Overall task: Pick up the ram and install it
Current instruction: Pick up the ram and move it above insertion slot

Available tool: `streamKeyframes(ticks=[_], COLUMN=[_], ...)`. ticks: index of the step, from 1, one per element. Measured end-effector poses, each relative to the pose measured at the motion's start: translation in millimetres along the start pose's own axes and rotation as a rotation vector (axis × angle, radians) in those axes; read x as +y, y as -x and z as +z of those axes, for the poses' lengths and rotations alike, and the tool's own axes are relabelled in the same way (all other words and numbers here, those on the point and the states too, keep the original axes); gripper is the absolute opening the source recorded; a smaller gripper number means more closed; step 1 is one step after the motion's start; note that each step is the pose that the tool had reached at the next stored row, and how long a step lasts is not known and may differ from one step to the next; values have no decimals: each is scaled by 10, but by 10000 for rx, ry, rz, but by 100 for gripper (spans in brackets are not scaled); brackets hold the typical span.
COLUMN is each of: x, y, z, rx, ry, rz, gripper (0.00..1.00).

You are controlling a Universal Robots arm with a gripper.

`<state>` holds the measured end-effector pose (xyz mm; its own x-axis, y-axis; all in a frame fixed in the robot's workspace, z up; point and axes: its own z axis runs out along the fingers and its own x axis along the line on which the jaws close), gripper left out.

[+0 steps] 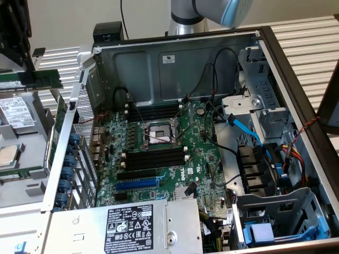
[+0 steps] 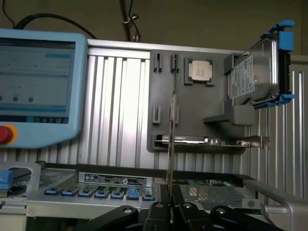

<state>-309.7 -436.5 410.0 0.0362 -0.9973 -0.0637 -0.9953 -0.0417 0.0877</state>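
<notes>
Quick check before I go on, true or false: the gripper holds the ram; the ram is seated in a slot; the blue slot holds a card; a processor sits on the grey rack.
1. The gripper is shut on the ram. True.
2. The ram is seated in a slot. False: the black memory slots are empty, and the gripper holds the ram.
3. The blue expansion slot holds a card. False: it is empty.
4. A processor sits on the grey rack. True.

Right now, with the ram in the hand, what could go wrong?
1. The hand pinches the ram by one narrow edge; it could tilt or slip.
2. The ram sits outside the case wall; it might clip that on the way in.
3. Loose cables lie close to the black memory slots and could snag.
</notes>
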Motion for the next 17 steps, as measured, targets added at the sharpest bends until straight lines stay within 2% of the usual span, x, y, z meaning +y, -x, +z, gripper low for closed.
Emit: streamKeyframes(ticks=[3,6,8,10,17], x=[-72,-72,-109,-179,-470], y=[-3,-2,-4,-2,5], z=[-7,-7,-10,-16,-41], rx=[-3,-4,-3,-2,14], ry=[99,102,99,76,71], rz=[3,5,3,3,0], gripper=[14,14,14,14,14])
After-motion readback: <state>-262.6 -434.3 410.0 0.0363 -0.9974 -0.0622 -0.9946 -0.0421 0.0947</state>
